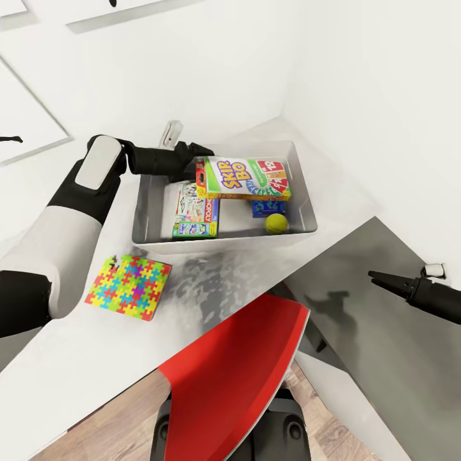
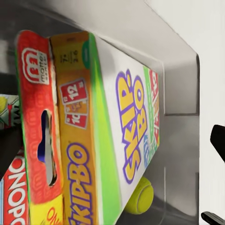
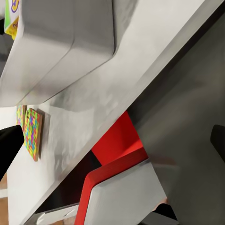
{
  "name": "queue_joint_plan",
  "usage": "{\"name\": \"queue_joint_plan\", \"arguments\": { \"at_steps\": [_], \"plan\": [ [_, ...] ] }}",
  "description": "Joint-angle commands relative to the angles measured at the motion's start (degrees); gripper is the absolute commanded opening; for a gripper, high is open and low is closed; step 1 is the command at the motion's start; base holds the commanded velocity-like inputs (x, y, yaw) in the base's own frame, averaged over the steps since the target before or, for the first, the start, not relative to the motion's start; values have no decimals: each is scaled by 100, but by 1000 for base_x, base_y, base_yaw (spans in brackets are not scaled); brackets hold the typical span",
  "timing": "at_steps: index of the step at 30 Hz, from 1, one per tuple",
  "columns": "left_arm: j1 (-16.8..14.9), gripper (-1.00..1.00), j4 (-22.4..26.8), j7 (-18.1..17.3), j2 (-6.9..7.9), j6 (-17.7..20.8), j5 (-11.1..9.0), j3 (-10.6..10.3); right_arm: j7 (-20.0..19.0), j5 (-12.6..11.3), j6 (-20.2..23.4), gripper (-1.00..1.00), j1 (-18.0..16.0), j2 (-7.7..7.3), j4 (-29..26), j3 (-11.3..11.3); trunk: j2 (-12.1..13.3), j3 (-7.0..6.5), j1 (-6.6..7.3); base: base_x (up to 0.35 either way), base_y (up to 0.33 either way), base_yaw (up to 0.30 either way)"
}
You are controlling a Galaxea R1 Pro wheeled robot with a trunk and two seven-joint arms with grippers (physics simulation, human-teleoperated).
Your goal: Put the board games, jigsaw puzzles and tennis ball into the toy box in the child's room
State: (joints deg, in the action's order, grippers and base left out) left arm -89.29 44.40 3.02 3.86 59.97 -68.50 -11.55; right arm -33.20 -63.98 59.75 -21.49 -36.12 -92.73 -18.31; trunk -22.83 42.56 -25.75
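The light-grey toy box [image 1: 146,218] stands on the pale table [image 1: 211,282]. Inside it the Skip-Bo box [image 1: 246,179] rests tilted over the Monopoly box [image 1: 195,214] and a small blue box [image 1: 269,209], with the tennis ball [image 1: 276,223] beside them. My left gripper [image 1: 203,160] is open at the Skip-Bo box's [image 2: 93,131] red tab end; one finger [image 2: 218,137] stands apart from it. The jigsaw puzzles [image 1: 130,286] lie in front of the toy box on its left, side by side. My right gripper [image 1: 378,276] hangs open over the dark side cabinet.
A red chair [image 1: 243,371] is tucked under the table's front edge, right below me. The lower dark-grey cabinet [image 1: 371,320] runs along the right. White walls with posters [image 1: 25,121] close the corner behind the toy box. The small white object [image 1: 169,133] by the box is part of my left wrist.
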Motion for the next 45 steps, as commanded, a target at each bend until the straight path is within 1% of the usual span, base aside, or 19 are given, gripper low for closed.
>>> {"name": "queue_joint_plan", "arguments": {
  "at_steps": [1,4,8,9,10,11,16,24,27,29,32,40,42,43,45],
  "plan": [
    [-14,100,1,32,10,3,-58,-22,-40,35,25,100,-4,-1,0,-4,-9,7,-3,0,0,0],
    [-50,100,0,36,47,3,-165,-47,-38,35,25,100,-4,-1,0,-1,-9,7,-3,0,0,0],
    [-118,100,1,47,143,3,-357,-160,-38,35,25,100,-4,-1,0,1,-9,7,-3,0,0,0],
    [-118,100,1,47,143,3,-357,-160,-38,35,25,100,-4,-1,0,1,-9,7,-3,0,0,0],
    [-160,100,0,51,185,3,-441,-223,-39,35,25,100,-4,-1,0,2,-9,7,-3,0,0,0],
    [-160,100,0,51,185,3,-441,-223,-39,35,25,100,-4,-1,0,2,-9,7,-3,0,0,0],
    [-228,100,-1,119,239,3,-564,-307,-38,35,25,100,-4,-1,1,2,-9,7,-3,0,0,0],
    [-403,100,-30,224,232,3,-663,-347,-37,35,25,100,-4,-1,1,2,-9,7,-3,0,0,0],
    [-448,100,-38,237,231,3,-769,-355,-37,35,25,100,-4,-1,0,2,-9,7,-3,0,0,0],
    [-466,100,-40,244,230,3,-854,-360,-37,35,25,100,-4,-1,0,2,-9,7,-3,0,0,0],
    [-475,100,-41,249,227,3,-912,-365,-37,35,25,100,-4,-1,0,-1,-9,7,-3,0,0,0],
    [-487,100,-18,251,195,3,-1021,-364,-37,35,25,100,-4,-1,0,-6,-9,7,-3,0,0,0],
    [-486,100,17,251,180,3,-1124,-363,-37,35,25,100,-4,-1,0,-9,-9,7,-3,0,0,0],
    [-486,100,17,251,180,3,-1124,-363,-37,35,25,100,-4,-1,0,-9,-9,7,-3,0,0,0],
    [-485,100,83,252,166,3,-1255,-365,-37,35,25,100,-4,-1,0,-13,-9,7,-3,-3,0,0]
  ]
}}
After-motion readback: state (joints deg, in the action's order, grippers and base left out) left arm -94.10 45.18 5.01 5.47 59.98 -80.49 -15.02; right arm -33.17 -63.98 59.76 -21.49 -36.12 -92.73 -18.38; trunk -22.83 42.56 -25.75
